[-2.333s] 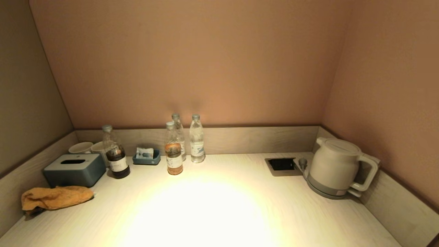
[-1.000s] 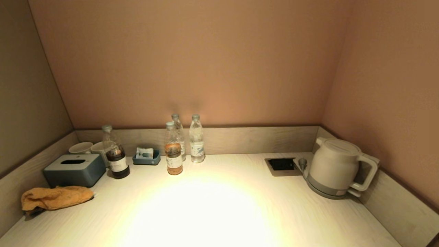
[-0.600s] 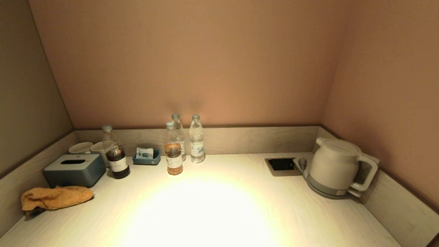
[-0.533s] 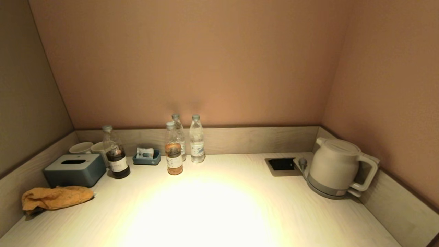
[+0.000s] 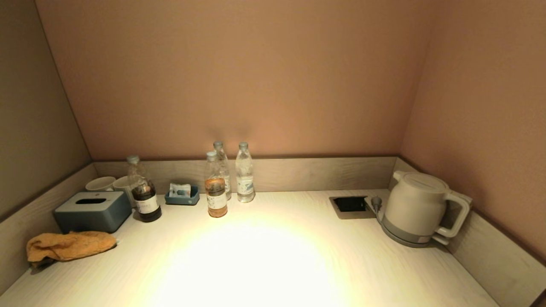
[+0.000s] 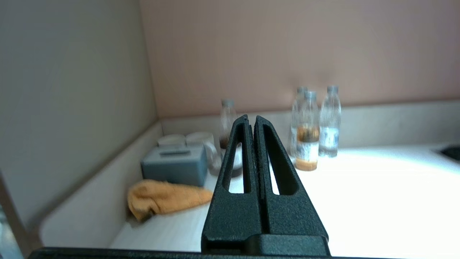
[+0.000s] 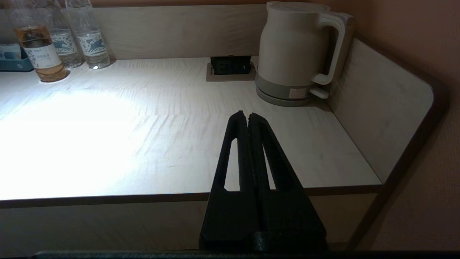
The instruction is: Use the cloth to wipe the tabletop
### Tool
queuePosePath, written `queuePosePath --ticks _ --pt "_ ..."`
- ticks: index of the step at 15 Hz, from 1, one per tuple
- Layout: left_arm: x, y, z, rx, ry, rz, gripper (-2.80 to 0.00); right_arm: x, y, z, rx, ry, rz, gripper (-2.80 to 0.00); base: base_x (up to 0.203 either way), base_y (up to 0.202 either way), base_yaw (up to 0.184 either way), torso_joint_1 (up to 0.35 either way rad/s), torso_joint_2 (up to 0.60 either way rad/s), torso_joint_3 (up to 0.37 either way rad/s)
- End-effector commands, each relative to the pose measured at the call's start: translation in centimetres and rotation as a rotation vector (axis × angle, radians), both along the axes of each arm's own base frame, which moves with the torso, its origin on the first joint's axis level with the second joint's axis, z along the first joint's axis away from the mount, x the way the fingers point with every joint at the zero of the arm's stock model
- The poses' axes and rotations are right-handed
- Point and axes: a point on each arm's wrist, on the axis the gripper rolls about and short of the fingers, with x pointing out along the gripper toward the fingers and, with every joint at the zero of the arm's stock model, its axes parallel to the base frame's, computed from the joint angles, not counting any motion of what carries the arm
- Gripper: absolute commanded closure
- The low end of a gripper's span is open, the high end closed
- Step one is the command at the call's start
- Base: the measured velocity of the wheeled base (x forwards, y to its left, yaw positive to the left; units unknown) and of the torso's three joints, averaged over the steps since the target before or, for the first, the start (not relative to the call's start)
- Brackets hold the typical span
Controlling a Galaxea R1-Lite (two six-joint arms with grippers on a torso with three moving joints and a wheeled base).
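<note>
- The black left gripper (image 6: 251,120), its two tapered fingers pressed flat together and holding nothing, hangs short of the pale wood-grain tabletop (image 5: 264,264); neither arm shows in the head view.
- The crumpled orange cloth (image 6: 166,198) lies ahead of that gripper and off to its left, near the low side wall and well apart from the fingertips, untouched; wiping looks not yet begun.
- Just beyond the cloth from the gripper sits a grey-blue rectangular tissue box (image 5: 93,210), with two white ceramic cups (image 5: 111,184) behind it, seemingly pushed back to keep the middle of the surface open.
- Farther ahead of the left gripper stand a dark-liquid plastic bottle (image 5: 143,194), a small blue tray of sachets (image 5: 182,195) and three clear plastic bottles (image 5: 228,177), one holding amber liquid, all lined along the rear upstand.
- The black right gripper (image 7: 248,117), likewise closed tight and empty, waits at the near edge of the tabletop, apparently parked.
- Ahead of the right gripper and slightly to its right rests a cream electric kettle (image 7: 296,54) on its base, beside a recessed black socket panel (image 7: 230,66), probably for its plug.
- The cloth lies far off to the right gripper's left, so the pickup likely falls to the left arm.
</note>
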Motion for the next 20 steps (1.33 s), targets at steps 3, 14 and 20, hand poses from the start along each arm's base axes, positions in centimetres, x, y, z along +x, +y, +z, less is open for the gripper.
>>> queuePosePath --ticks 3,14,20 --pt "1.7 0.0 -3.3 -0.001 0.085 -0.009 0.0 0.0 0.0 0.0 0.0 0.001 0.0 0.0 0.0 0.0 0.0 0.0 0.0 0.0" --pt "0.9 -0.4 -1.4 0.035 0.007 -0.17 0.0 0.0 0.0 0.0 0.0 0.001 0.0 0.0 0.0 0.0 0.0 0.0 0.0 0.0" --pt "0.6 -0.5 -1.1 0.028 0.024 -0.249 0.0 0.0 0.0 0.0 0.0 0.001 0.0 0.0 0.0 0.0 0.0 0.0 0.0 0.0"
